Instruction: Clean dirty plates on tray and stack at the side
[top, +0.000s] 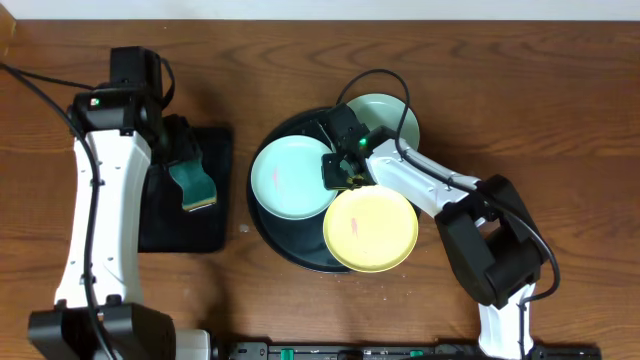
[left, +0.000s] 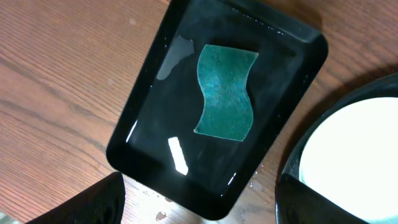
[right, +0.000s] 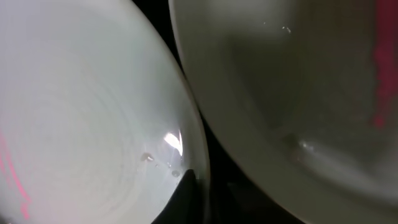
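Mostly, tray hidden, under overlapping plates

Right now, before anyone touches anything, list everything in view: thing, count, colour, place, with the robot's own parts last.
Table: one, brown wood, under everything.
Tray: one, black, round, mid-table.
Blue plate: one, pale blue, left on the tray.
Mint plate: one, pale green, far right on the tray.
Yellow plate: one, pale yellow, near right on the tray.
Small tray: one, black, rectangular, left of the round tray.
Sponge: one, green, lying in the small tray.
Left arm: one, white and black, left side.
Right arm: one, white and black, right side.
Left gripper: open, above the small tray.
Right gripper: low among the plates; jaws nearly shut.
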